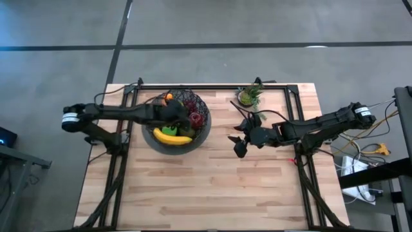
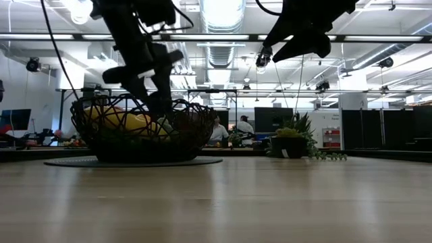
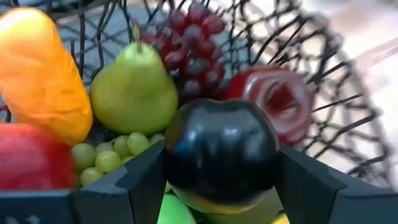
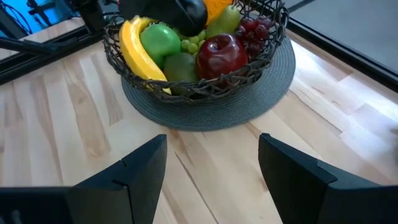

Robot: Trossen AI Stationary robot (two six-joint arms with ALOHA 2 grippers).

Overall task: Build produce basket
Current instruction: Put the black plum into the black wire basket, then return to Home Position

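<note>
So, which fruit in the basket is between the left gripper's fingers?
The dark eggplant: glossy black, long, held by the left gripper. The green pear and red apple lie free.

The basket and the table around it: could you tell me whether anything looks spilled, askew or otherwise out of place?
Nothing stands out. The basket sits level on its grey mat, and no fruit lies on the table. The left claw holds a dark eggplant over the fruit; the right claw waits open, apart.
</note>
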